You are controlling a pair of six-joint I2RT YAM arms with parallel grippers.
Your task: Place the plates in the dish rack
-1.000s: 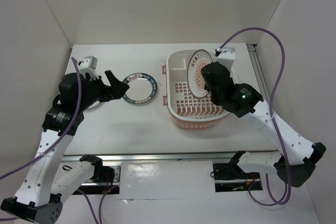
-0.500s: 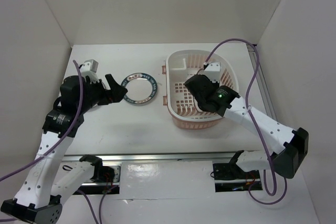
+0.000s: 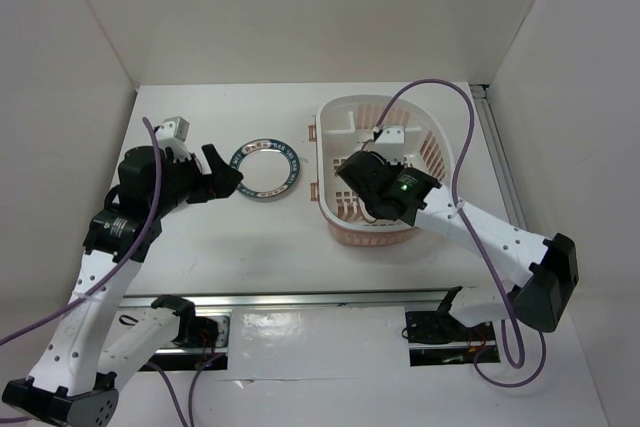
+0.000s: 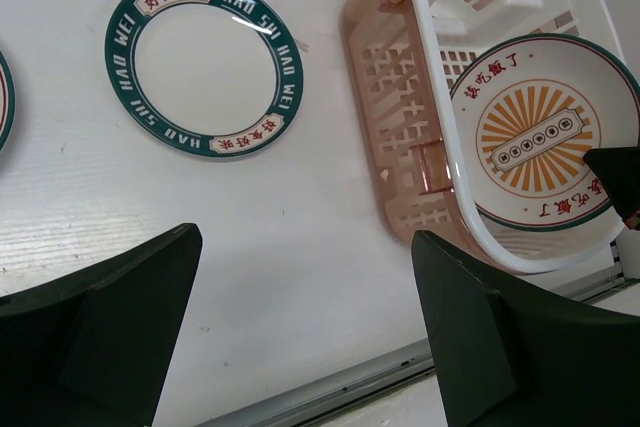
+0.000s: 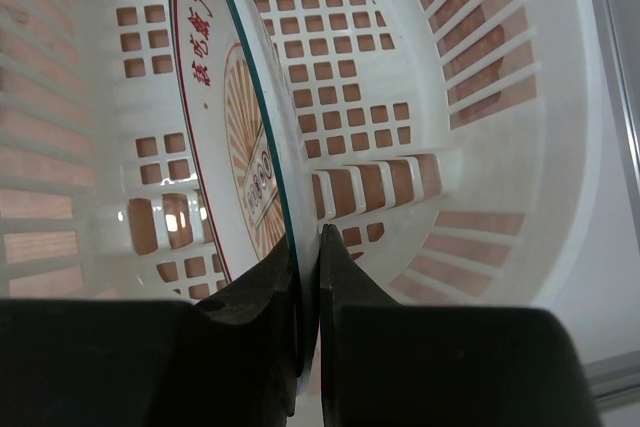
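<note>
The dish rack (image 3: pixel 425 152), a pale-pink and white basket, stands right of centre. My right gripper (image 5: pixel 308 272) is down inside it, shut on the rim of the orange sunburst plate (image 5: pixel 235 117). That plate also shows in the left wrist view (image 4: pixel 540 142), leaning in the rack (image 4: pixel 395 137). The arm hides the plate from the top camera. The dark green lettered-rim plate (image 3: pixel 266 169) lies flat on the table left of the rack, also in the left wrist view (image 4: pixel 197 65). My left gripper (image 3: pixel 222 179) hovers open and empty just left of it. A sliver of a third plate (image 4: pixel 3 97) shows at the left edge.
White walls close in the table on the left, back and right. A metal rail (image 3: pixel 320 299) runs along the near edge. The right arm's purple cable (image 3: pixel 455 137) arcs over the rack.
My right gripper has carried the sunburst plate from above the middle of the rack down and leftward into the basket. The left arm has barely moved.
</note>
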